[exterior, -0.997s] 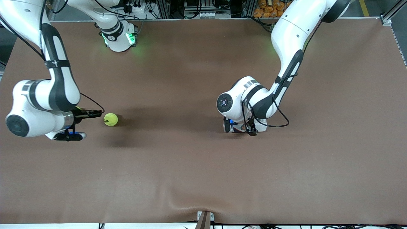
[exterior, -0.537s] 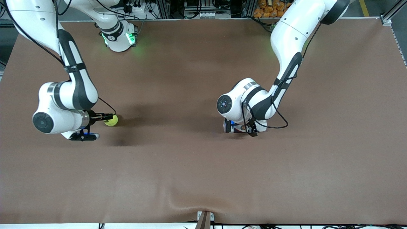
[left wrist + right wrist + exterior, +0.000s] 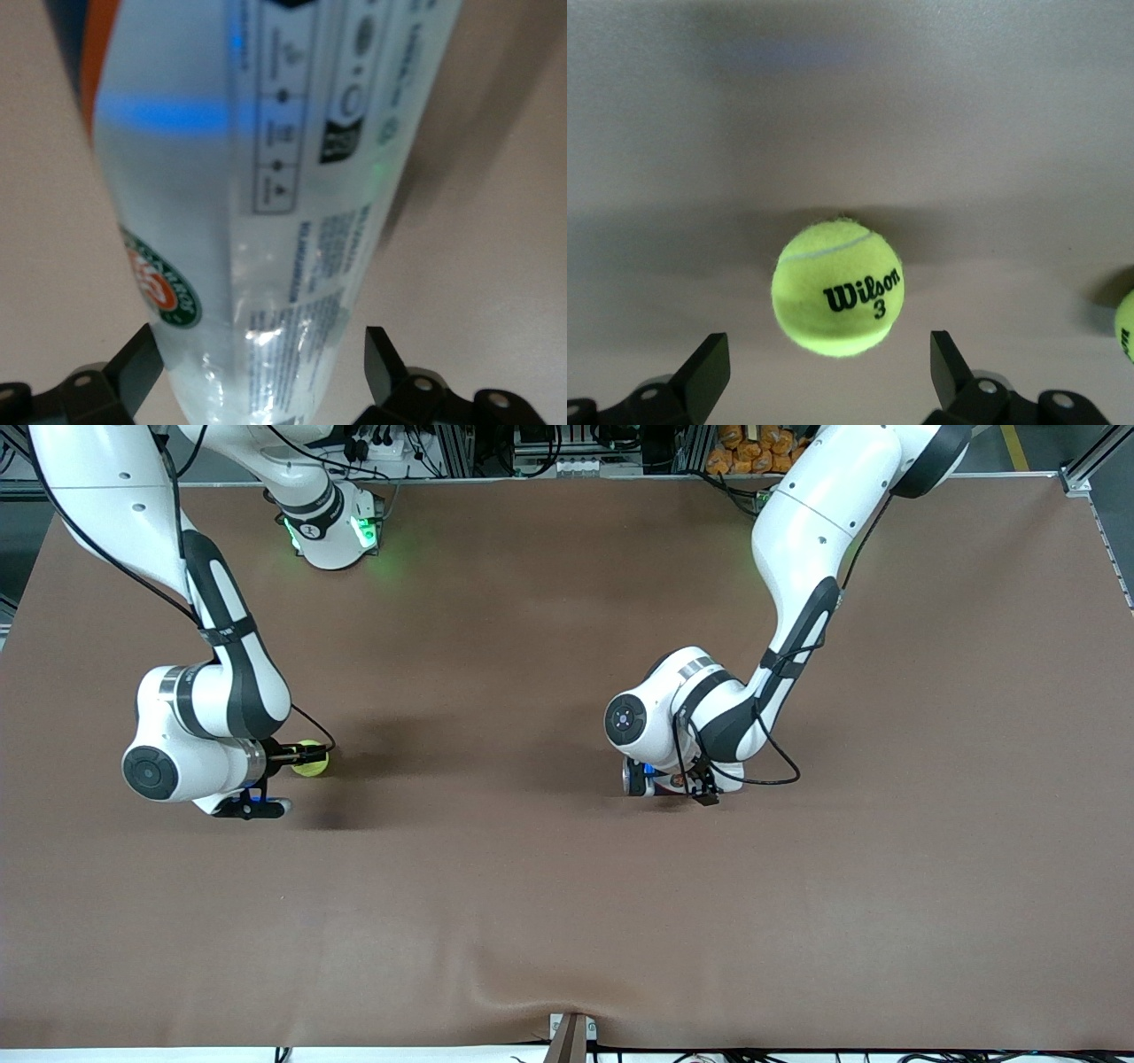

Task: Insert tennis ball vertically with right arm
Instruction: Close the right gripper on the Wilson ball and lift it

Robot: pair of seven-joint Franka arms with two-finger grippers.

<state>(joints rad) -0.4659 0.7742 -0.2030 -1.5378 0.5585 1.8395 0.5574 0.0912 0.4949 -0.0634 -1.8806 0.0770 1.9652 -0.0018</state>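
A yellow-green Wilson tennis ball lies on the brown table cloth toward the right arm's end. My right gripper is low at the ball and open. Its black fingers stand wide on either side, and the ball's near edge sits just at the fingertips, untouched. Near the table's middle, my left gripper is open around a clear ball tube with an orange, blue and white label. The left wrist hides most of the tube in the front view.
The edge of a second yellow ball shows beside the first in the right wrist view; the right arm hides it in the front view. Brown cloth covers the whole table, with a wrinkle at the edge nearest the front camera.
The right arm has swung toward the ball, bringing its open gripper from a gap away right up to it. The left arm has hardly moved.
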